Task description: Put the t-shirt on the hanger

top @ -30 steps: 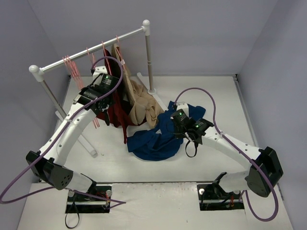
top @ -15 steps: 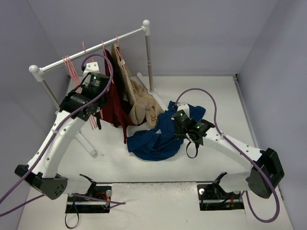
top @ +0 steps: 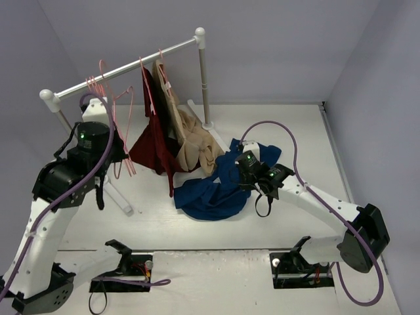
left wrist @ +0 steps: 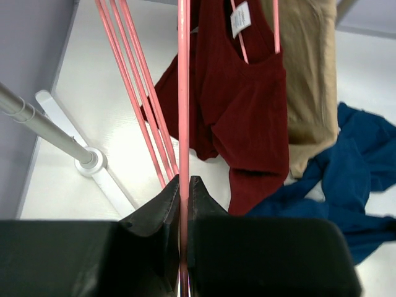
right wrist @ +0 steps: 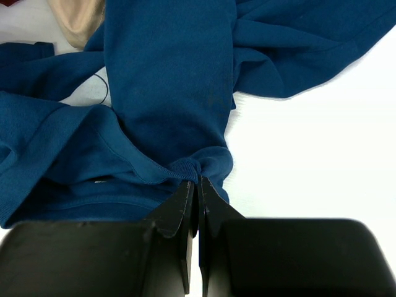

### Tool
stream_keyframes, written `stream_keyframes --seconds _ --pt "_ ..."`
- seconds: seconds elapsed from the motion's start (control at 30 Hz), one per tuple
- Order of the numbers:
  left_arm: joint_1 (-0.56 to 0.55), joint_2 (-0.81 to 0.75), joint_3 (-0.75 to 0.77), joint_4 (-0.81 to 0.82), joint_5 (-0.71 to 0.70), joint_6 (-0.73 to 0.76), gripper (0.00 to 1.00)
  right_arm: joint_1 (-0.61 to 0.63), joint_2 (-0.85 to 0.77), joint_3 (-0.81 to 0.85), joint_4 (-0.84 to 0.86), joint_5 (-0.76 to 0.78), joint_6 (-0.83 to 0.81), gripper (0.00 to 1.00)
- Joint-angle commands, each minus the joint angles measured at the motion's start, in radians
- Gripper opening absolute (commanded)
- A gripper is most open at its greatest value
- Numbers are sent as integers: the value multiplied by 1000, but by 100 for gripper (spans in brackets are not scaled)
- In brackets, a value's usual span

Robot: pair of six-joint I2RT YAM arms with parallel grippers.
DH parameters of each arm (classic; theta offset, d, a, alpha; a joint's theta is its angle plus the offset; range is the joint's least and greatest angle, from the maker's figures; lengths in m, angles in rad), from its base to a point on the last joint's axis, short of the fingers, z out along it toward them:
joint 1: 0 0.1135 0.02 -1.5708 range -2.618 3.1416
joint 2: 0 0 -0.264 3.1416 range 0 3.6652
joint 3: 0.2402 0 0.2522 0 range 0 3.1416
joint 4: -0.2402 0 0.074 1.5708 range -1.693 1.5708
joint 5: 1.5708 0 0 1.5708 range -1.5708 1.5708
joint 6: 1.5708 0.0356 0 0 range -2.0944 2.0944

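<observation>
Pink hanger [left wrist: 183,93] pinched in left gripper [left wrist: 184,183], top cropped at wrist; right gripper [right wrist: 198,183] clamps t-shirt [right wrist: 167,93] edge.

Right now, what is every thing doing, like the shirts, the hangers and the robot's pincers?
left pincer, shut on the hanger
right pincer, shut on the t-shirt
hanger, clamped in the left pincer, near the rail
t-shirt, crumpled on the table, one fold pinched
dark red garment, hanging from the rail
tan garment, hanging from the rail, bottom bunched on the table
spare hangers, hooked on the rail
</observation>
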Motion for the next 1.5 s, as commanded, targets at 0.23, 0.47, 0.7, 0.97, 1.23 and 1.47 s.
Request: stream_keyframes --seconds 0.23,0.47,0.7,0.97,1.23,1.47 --pt "10 -167 -50 -116 148 146 0 -14 36 49 22 43 -8 0" --pt "10 -197 25 -274 241 191 0 -36 88 86 22 41 -30 0" --pt "10 -286 84 -272 320 217 0 -60 132 107 24 39 -42 0" --pt "10 -306 127 -268 583 287 0 -76 154 129 28 36 -53 0" --pt "10 -271 41 -228 799 321 0 -86 148 139 29 30 -61 0" --pt "10 -247 -148 -44 956 305 0 -115 111 145 27 11 -89 0"
